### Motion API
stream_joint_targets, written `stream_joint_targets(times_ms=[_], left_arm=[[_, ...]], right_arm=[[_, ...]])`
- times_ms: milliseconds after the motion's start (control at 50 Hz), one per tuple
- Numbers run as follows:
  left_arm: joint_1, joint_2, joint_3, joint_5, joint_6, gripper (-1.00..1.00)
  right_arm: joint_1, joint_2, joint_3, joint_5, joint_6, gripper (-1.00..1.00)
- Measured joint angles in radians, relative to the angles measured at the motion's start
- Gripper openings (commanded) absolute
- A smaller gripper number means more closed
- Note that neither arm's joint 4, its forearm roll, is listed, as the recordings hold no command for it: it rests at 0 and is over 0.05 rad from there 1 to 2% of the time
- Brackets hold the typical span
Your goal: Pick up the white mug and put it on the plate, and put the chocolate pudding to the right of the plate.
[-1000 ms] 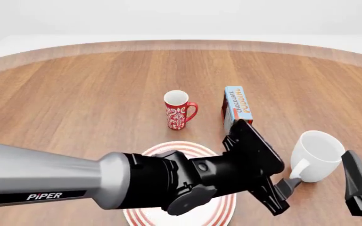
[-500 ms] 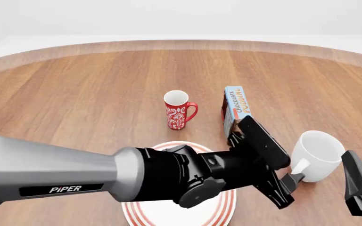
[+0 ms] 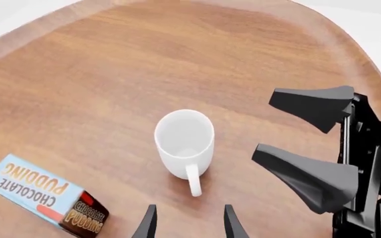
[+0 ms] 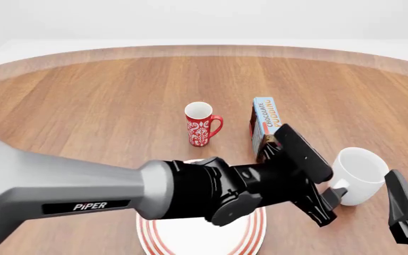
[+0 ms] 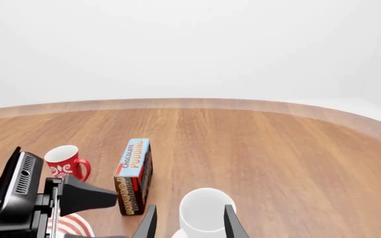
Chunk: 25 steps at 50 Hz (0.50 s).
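Mug (image 4: 358, 174) stands upright on table (image 4: 104, 106), right of plate (image 4: 200, 241), pudding (image 4: 267, 123) behind it. Over the last sec the left gripper (image 4: 329, 203) has reached closer, fingers spread, handle still beyond their tips; contact unclear. Right gripper (image 5: 185, 224) idle, also spread, beside mug. Grasp looks imminent.

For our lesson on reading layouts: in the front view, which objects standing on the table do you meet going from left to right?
Red mug → pudding carton → white mug. The plate is left out: the left arm covers most of it.
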Motion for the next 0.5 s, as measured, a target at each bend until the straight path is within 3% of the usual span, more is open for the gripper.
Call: stream_joint_targets(times_ms=[500], left_arm=[[-0.008,0.035,-0.050,-0.006,0.005,1.00]], right_arm=[[0.002,0.001,-0.001,-0.001,0.003,1.00]])
